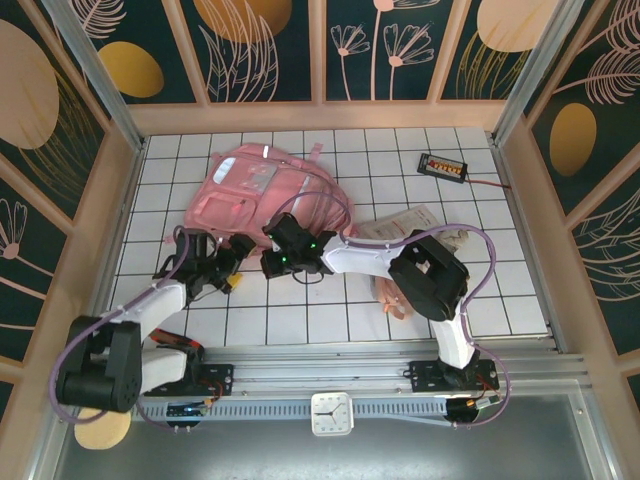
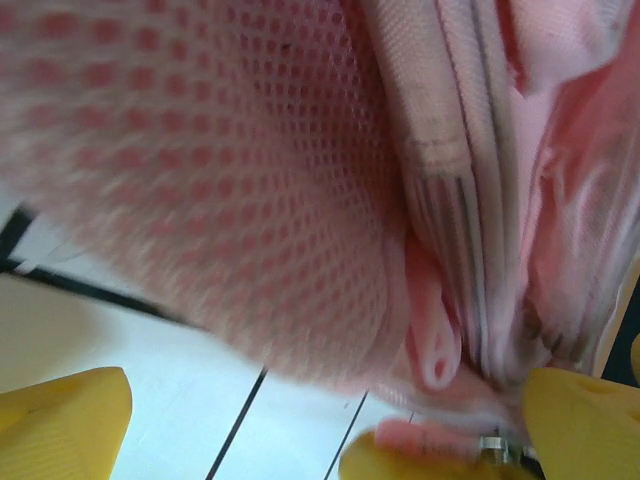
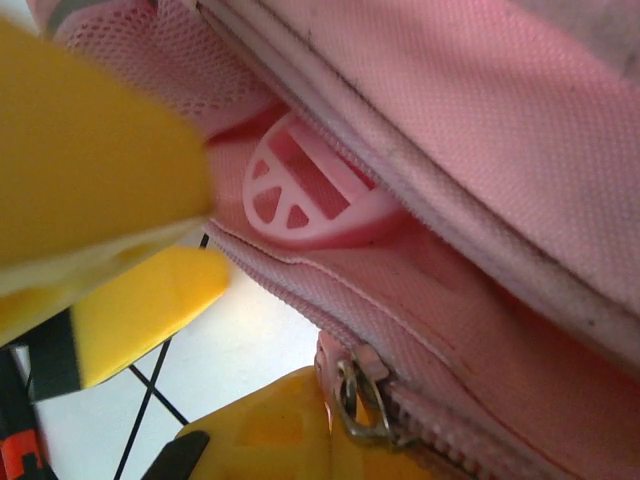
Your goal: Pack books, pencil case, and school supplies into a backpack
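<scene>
Large soft pink backpack (image 1: 250, 185) lies flat at centre-left of the white gridded table (image 1: 500, 270), with both arms at its near edge. Left gripper (image 2: 330, 415): yellow fingers spread wide, the pack's pink mesh between them. Right gripper (image 1: 272, 262): pressed together by the metal zipper pull (image 3: 355, 395), pinch on fabric not discernible; the pale-pink oblong pouch (image 1: 392, 297) lies under the right arm.
</scene>
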`<control>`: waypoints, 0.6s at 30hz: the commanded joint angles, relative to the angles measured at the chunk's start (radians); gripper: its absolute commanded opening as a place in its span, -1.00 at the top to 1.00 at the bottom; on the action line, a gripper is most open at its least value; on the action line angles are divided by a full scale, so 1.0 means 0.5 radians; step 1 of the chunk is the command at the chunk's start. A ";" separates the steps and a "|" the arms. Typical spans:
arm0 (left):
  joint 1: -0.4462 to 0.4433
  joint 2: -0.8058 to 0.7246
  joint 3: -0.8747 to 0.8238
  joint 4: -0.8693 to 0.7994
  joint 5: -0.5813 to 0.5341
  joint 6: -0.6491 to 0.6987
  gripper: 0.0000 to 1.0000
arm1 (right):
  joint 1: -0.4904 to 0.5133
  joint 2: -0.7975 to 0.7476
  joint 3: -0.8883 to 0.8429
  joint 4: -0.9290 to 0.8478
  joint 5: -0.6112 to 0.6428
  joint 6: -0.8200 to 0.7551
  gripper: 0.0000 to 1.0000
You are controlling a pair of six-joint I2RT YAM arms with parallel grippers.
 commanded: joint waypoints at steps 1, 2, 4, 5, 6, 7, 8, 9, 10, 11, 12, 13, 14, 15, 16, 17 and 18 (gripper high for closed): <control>-0.032 0.223 0.040 0.374 -0.078 -0.196 -0.73 | 0.023 -0.156 0.105 -0.046 -0.122 -0.065 1.00; -0.031 0.287 0.052 0.419 -0.073 -0.196 -0.46 | 0.020 -0.155 0.112 -0.070 -0.143 -0.065 1.00; -0.032 0.357 0.107 0.399 -0.110 -0.149 0.44 | 0.014 -0.158 0.130 -0.141 -0.155 -0.065 1.00; -0.032 0.375 0.154 0.353 -0.134 -0.103 0.70 | 0.009 -0.162 0.132 -0.178 -0.163 -0.063 1.00; -0.032 0.383 0.189 0.302 -0.155 -0.061 0.93 | 0.001 -0.170 0.130 -0.213 -0.168 -0.058 1.00; -0.030 0.381 0.231 0.240 -0.196 -0.011 1.00 | -0.014 -0.173 0.134 -0.277 -0.175 -0.046 1.00; -0.032 0.375 0.266 0.179 -0.236 0.033 1.00 | -0.032 -0.179 0.137 -0.331 -0.181 -0.036 1.00; -0.029 0.369 0.290 0.144 -0.272 0.055 1.00 | -0.046 -0.193 0.128 -0.383 -0.172 -0.029 1.00; -0.021 0.365 0.315 0.107 -0.308 0.091 1.00 | -0.068 -0.206 0.114 -0.437 -0.182 -0.027 1.00; -0.011 0.363 0.332 0.071 -0.339 0.121 1.00 | -0.094 -0.225 0.092 -0.485 -0.201 -0.021 1.00; 0.002 0.367 0.343 0.059 -0.349 0.128 1.00 | -0.115 -0.252 0.056 -0.506 -0.207 -0.021 1.00; 0.020 0.383 0.357 0.064 -0.328 0.136 1.00 | -0.136 -0.294 -0.008 -0.507 -0.211 -0.023 1.00; 0.029 0.397 0.375 0.059 -0.314 0.145 1.00 | -0.155 -0.343 -0.083 -0.490 -0.214 -0.035 1.00; 0.029 0.408 0.390 0.057 -0.302 0.156 1.00 | -0.170 -0.377 -0.136 -0.474 -0.215 -0.038 1.00; 0.029 0.426 0.420 0.051 -0.259 0.165 1.00 | -0.181 -0.414 -0.196 -0.432 -0.235 -0.054 1.00; 0.029 0.444 0.445 0.043 -0.213 0.163 1.00 | -0.182 -0.435 -0.235 -0.380 -0.274 -0.083 1.00; 0.026 0.441 0.458 0.051 -0.180 0.150 1.00 | -0.179 -0.442 -0.249 -0.338 -0.295 -0.099 0.77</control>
